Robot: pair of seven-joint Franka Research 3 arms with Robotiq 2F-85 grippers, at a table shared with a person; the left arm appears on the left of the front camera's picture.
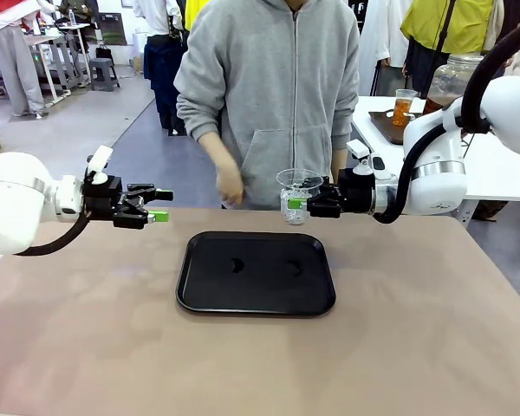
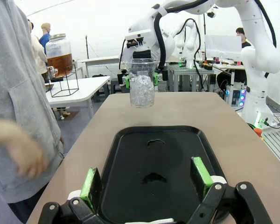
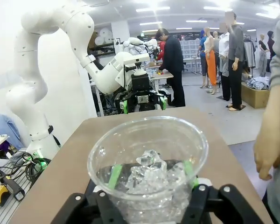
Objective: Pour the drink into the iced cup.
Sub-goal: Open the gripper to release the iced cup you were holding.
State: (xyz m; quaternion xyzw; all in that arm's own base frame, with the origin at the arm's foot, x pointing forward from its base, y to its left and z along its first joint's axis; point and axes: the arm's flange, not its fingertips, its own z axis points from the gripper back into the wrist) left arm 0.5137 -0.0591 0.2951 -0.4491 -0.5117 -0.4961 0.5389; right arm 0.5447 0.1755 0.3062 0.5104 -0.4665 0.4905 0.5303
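The right gripper point(image 1: 296, 204) grasps the cup point(image 1: 297, 196) from the side, its fingers point(image 3: 115, 176) clenched around the clear wall. The cup stands upright with ice point(image 3: 151, 173) inside, held above the table point(image 1: 416, 329), just beyond the far edge of the tray point(image 1: 256, 272). The drink is in the jar point(image 2: 59, 54), which stands on another table, well apart from the tray and beyond the cup's side. So the cup must probably travel toward the jar, and the right arm is clearly the nearer one. The left gripper point(image 1: 160, 205) hangs at the other side of the tray, fingers point(image 2: 89, 183) released, grasping nothing. The person's hand point(image 1: 229, 184) is near the cup but not touching.
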